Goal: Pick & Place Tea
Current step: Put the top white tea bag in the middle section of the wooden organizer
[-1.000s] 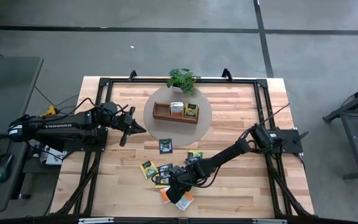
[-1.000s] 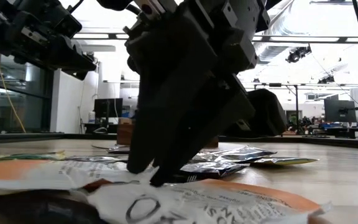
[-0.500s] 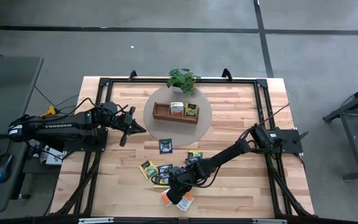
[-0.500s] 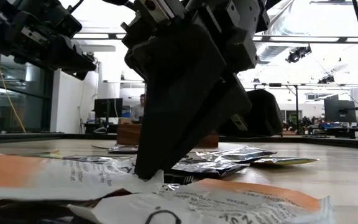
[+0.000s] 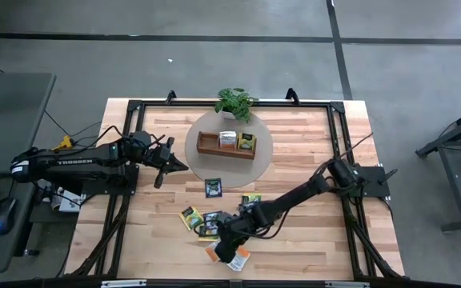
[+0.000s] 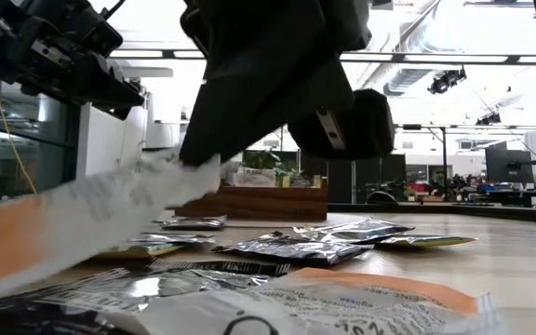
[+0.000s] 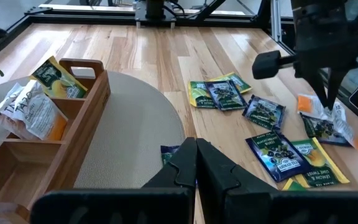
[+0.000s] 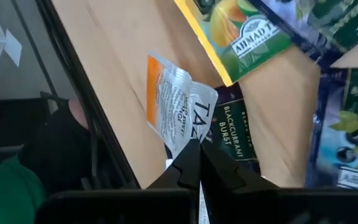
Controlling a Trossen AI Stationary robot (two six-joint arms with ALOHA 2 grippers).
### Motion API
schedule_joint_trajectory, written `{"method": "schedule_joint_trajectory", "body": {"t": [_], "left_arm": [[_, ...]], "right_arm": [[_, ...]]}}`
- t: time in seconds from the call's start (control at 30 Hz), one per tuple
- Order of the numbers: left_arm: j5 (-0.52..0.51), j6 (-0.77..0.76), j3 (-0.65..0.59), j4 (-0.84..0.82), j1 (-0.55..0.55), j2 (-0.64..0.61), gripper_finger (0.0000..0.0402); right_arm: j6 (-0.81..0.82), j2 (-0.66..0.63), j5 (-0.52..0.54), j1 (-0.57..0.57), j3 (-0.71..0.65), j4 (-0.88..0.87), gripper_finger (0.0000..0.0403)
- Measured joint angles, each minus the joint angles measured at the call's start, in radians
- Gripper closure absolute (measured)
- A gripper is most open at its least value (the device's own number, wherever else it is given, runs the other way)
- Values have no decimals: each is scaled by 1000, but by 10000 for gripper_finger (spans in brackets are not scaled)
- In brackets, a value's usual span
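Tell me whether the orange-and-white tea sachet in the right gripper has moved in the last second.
Yes. The right gripper, shut on the orange-and-white sachet, has lifted it off the pile; in the low view it now hangs above the wooden tray's base line.

Overhead camera looks straight down on the whole table [image 5: 310, 136]; low camera sits level among the sachets [image 6: 296, 249]; both wrist cameras share that scattered pile.

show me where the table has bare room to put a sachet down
Bare wood lies along the right side, between the round mat and the right table edge, and at the front left corner. The tray has one empty compartment, its left one. Crowded: the front middle, where loose sachets lie around the right gripper.
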Motion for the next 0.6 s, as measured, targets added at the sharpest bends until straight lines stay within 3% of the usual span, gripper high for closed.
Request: {"method": "schedule_joint_trajectory", "body": {"t": [0.33, 0.6], "left_arm": [[0, 0, 0, 0, 0, 0, 401], [0, 0, 0, 0, 0, 0, 401]], "right_arm": [[-154, -82, 13, -44, 0, -146, 403], [-327, -154, 84, -104, 0, -354, 403]]}}
